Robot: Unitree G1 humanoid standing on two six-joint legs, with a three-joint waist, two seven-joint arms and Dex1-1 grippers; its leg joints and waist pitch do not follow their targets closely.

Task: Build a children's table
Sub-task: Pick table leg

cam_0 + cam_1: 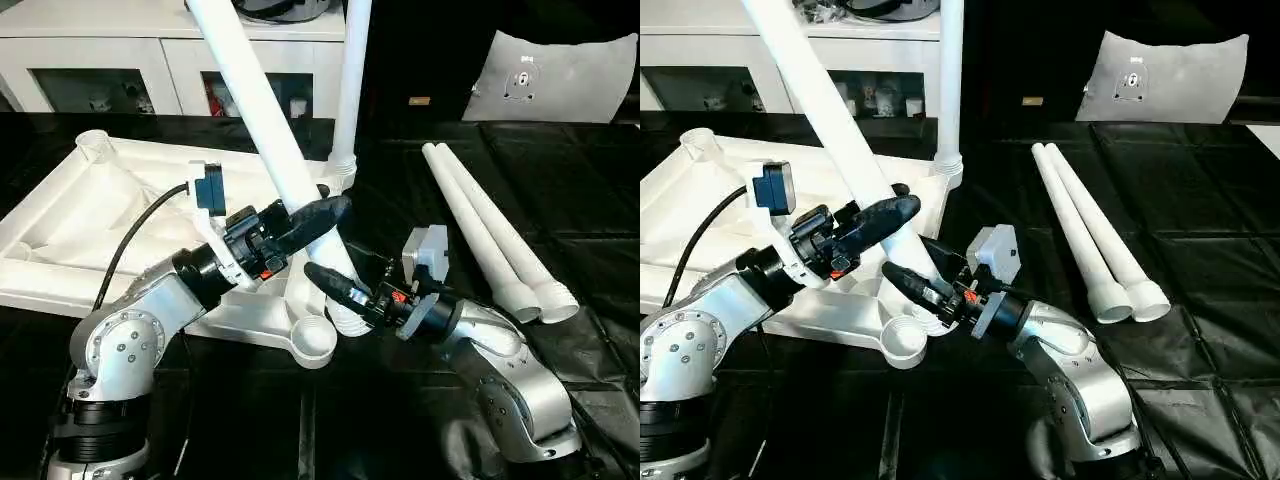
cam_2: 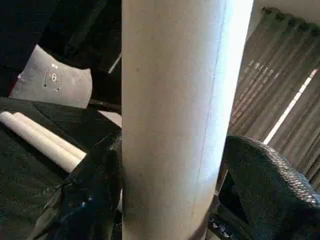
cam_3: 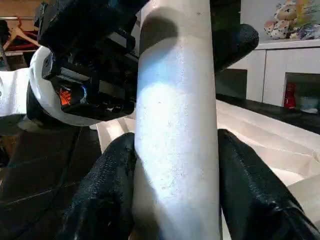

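**Gripping one tilted leg with both claws**

Reaching in from the near right, the right claw (image 1: pixel 335 290) pinches the low end of a slanted white tube leg (image 1: pixel 262 120), its black fingers (image 3: pixel 107 185) pressed to either side of the tube. That end sits just beside the near corner socket (image 1: pixel 315 341) of the upturned table top (image 1: pixel 95 215). Slightly higher on the same leg, the left claw (image 1: pixel 315 215) comes across from the left with its wrist bent, fingers (image 2: pixel 270 175) straddling the tube. Behind, a second leg (image 1: pixel 350 90) stands upright in a far corner socket. To the right, two more legs (image 1: pixel 1090 235) lie side by side on the black desk (image 1: pixel 580 170), touching. Farthest back leans a flat white rounded panel (image 1: pixel 560 75).
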